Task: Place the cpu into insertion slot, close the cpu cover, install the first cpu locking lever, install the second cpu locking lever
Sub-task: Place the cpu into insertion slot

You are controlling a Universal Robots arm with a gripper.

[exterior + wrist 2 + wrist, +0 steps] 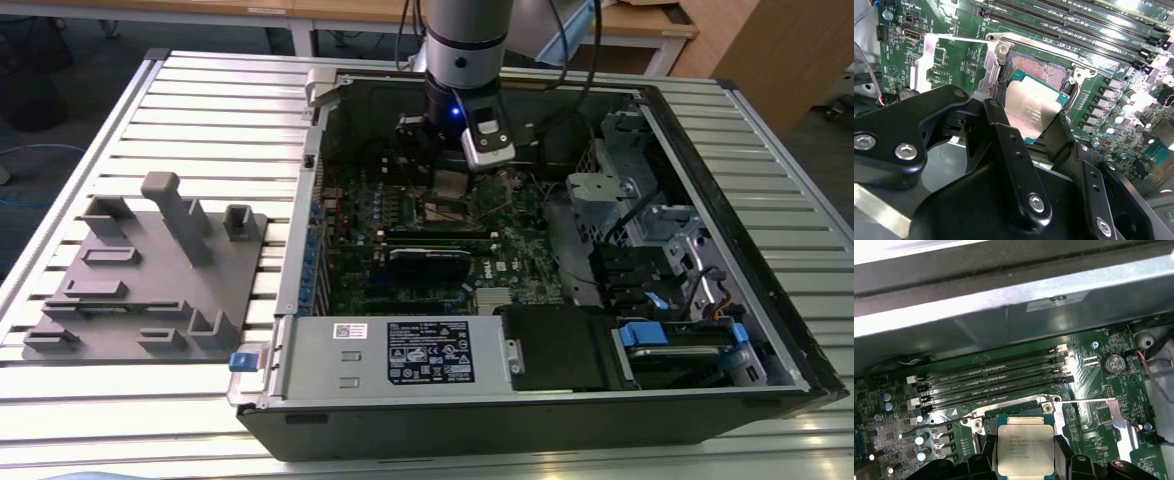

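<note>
- While the gripper (1026,116) holds the cpu (1025,450), the chip hangs just above the slot (1040,70) and is not in it yet.
- Its two black fingers (1009,145) are closed only as wide as the chip, one on each side edge. They hold nothing else.
- Many tiny pins show on the slot's open floor. If the chip goes down tipped or a bit turned, I think a corner could hit those pins and bend them.
- Seen in the second wrist view, the chip looks a little turned against the slot's silver rim. The camera's slant may fool me here, so I am not sure.
- Since the fingers touch only thin, smooth edges, the chip could slide or tip in them and drop the wrong way.
- Both fingers stick out past the chip, so they could bump the rim on the way down.
- As for looks, the cpu is a small, flat square with a dull silver top, some small print and a thin green edge.
- From the exterior view, it sits inside the open case (534,425), over the green board (360,270), near the far wall.
</note>
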